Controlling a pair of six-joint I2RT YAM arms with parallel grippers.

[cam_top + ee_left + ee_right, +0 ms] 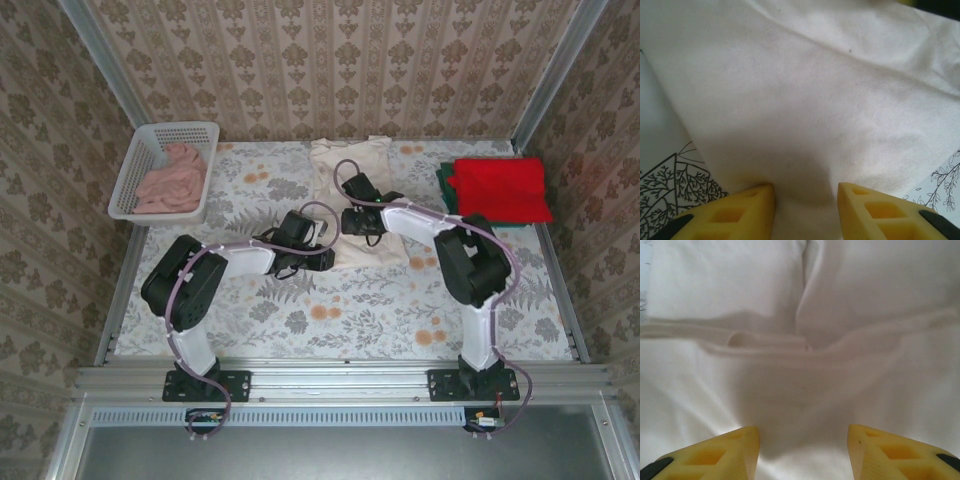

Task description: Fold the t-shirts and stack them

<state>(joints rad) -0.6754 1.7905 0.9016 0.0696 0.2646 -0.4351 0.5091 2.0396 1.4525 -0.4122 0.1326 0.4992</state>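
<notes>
The cream-white t-shirt [372,170] lies partly folded at the table's middle back. Both grippers hover low over it. My left gripper [322,250] is at its near left edge; in the left wrist view its yellow fingers [754,205] stand apart over the cloth [805,100], near the hem, and the gripper [806,192] is open with nothing pinched. My right gripper [350,218] is over the shirt's left middle; this gripper [804,435] is open above a folded ridge of cloth [805,347]. A folded red t-shirt [500,188] rests on a dark green t-shirt [444,184] at the back right.
A white lattice basket [130,190] with pink cloth [172,180] stands at the back left. The flowered tablecloth [330,315] is bare in front. Papered walls and metal rails enclose the table on three sides.
</notes>
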